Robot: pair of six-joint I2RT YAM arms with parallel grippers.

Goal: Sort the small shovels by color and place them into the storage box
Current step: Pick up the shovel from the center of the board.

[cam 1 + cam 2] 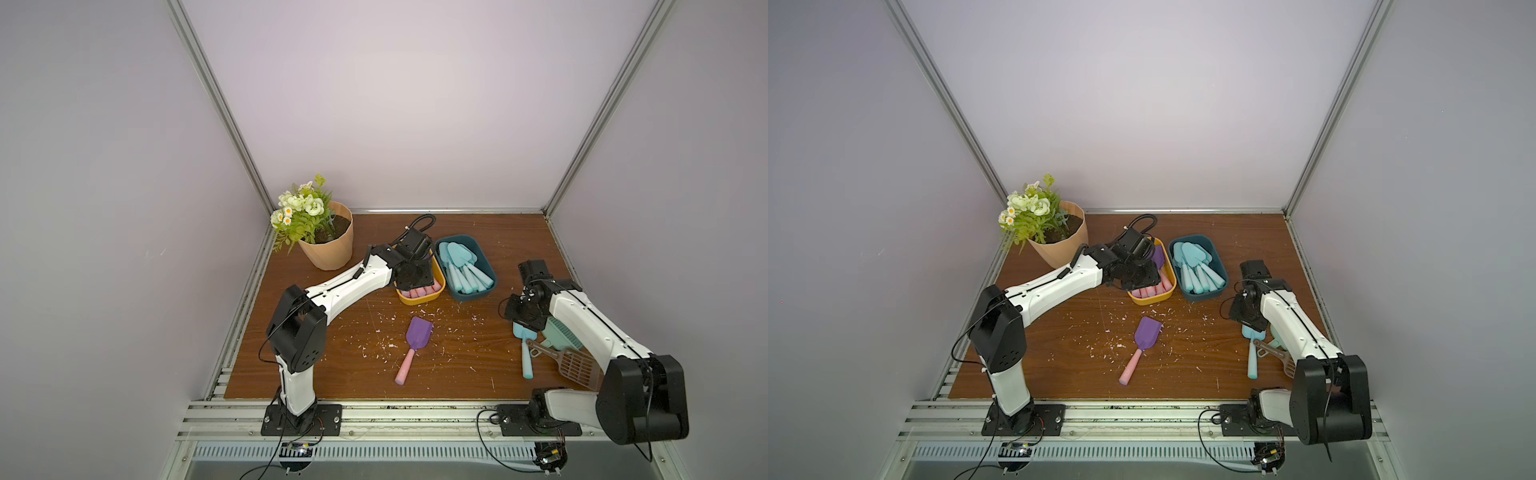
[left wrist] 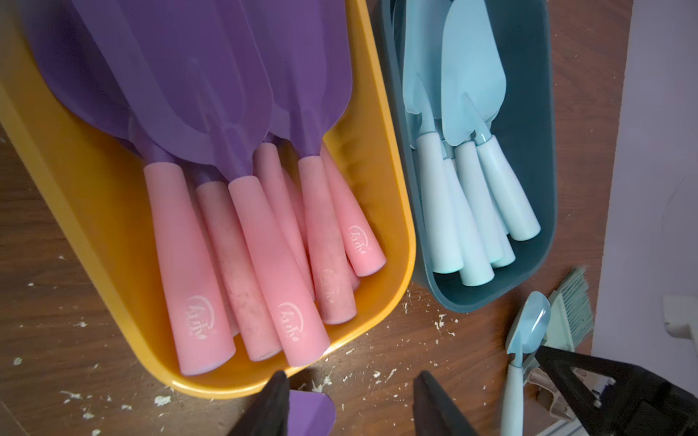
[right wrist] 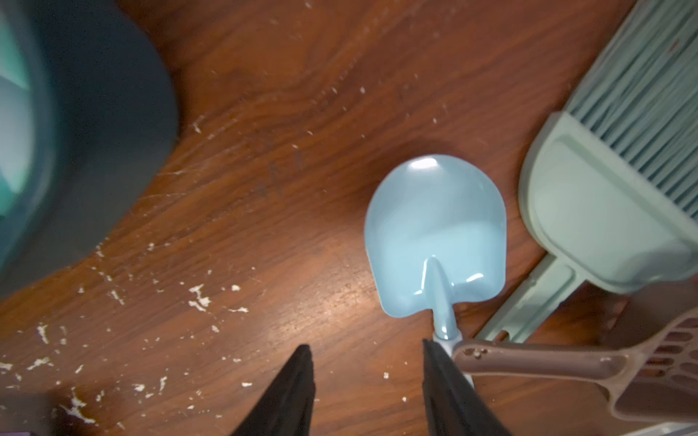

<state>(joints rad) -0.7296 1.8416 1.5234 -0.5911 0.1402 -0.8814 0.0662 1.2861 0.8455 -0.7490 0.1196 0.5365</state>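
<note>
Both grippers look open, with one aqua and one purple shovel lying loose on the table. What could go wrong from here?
1. The right gripper sits to one side of the aqua shovel, one finger at its neck, close by the handle of the brown scoop. Closing may catch the scoop or nudge the shovel away.
2. The yellow box is piled with purple shovels, so the loose purple shovel may not settle inside.
</note>
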